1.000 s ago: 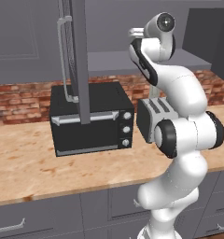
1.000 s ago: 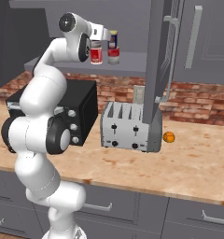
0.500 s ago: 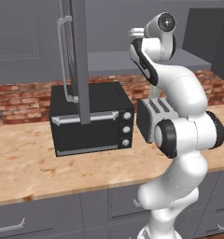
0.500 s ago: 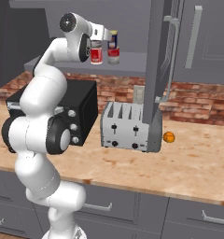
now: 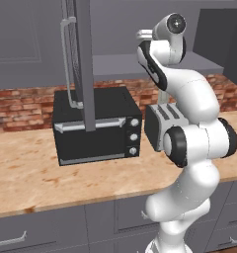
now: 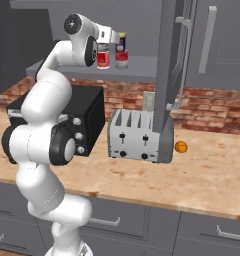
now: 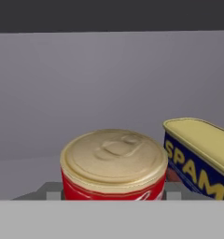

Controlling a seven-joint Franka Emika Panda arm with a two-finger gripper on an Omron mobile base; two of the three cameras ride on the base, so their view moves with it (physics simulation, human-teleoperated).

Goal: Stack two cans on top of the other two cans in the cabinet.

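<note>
Gripping red can (image 7: 113,165) between half-spread jaws; risking a knock on blue can (image 7: 200,151) at three o'clock during lowering; toppling likely.

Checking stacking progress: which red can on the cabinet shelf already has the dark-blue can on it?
The right-hand red can in the right base view: the dark-blue can sits on top of it. The left red can has the gripped red can on top of it.

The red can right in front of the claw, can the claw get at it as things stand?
Probably yes: the claw is already at the red can, cabinet door swung open; the blue can sits close beside.
</note>
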